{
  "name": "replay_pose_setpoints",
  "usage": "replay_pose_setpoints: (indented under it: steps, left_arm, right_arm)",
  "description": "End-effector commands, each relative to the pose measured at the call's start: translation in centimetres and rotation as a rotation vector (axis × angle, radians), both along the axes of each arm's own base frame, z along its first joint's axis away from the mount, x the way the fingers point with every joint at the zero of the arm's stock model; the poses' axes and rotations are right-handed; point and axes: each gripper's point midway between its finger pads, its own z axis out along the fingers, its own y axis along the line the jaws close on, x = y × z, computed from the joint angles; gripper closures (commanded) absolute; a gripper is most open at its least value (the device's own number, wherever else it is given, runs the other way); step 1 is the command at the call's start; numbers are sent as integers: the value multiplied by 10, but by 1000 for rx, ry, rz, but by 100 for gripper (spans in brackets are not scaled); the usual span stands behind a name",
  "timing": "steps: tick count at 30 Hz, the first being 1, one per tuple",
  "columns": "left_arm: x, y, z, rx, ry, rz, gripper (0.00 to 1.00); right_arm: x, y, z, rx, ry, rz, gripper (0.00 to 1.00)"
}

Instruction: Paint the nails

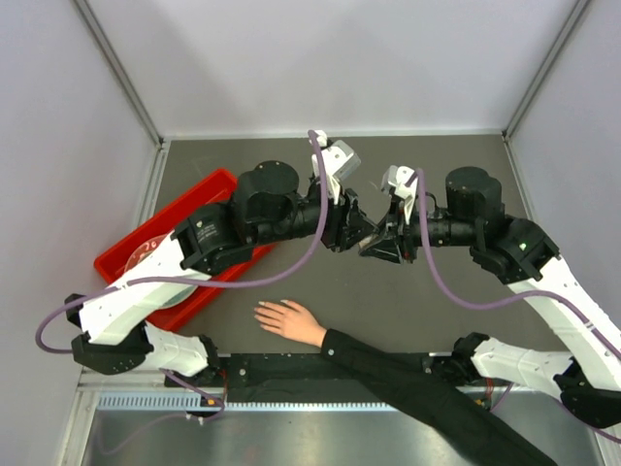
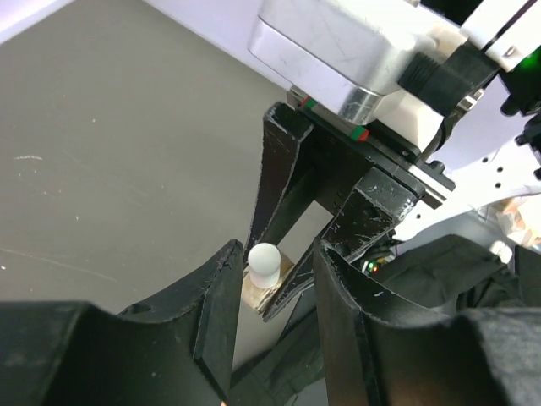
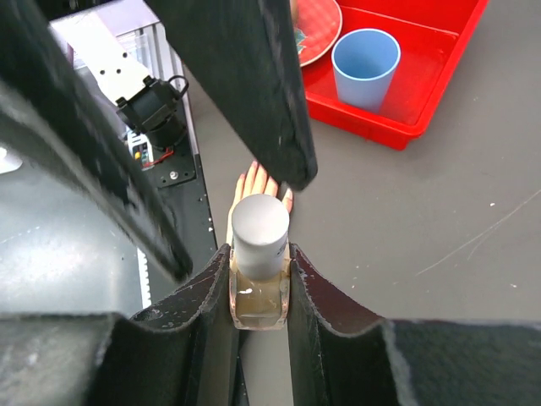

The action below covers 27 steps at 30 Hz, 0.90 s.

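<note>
Fingers [image 3: 321,304] of the right gripper [image 1: 376,245] are clamped on a polish bottle [image 3: 258,296]; those of the left gripper [image 1: 351,233] are held apart near its cap [image 2: 264,262]. The nails [image 1: 262,313] are seen well apart, by the tabletop's [image 1: 437,175] near edge.

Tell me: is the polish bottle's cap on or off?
On. The pale cap sits atop the bottle, which the right gripper clamps.

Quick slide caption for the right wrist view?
Right fingers clamp the pale-capped polish bottle, hand visible beyond; red tray holds blue cup.
</note>
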Motion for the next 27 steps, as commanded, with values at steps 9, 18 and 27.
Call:
replay_pose_setpoints:
  steps: [9,18,27]
  left_arm:
    - [1,1,-3,72,-7,3,58]
    - [0,-4,-13,117,30,-10,70]
    - [-2,-1,-6,99,15,-15,100]
  right_arm:
    - [-1,2,24,43,-68,14,100]
    - [0,0,25,48,-85,3,100]
    - [7,-1,22,39,-75,-39,72]
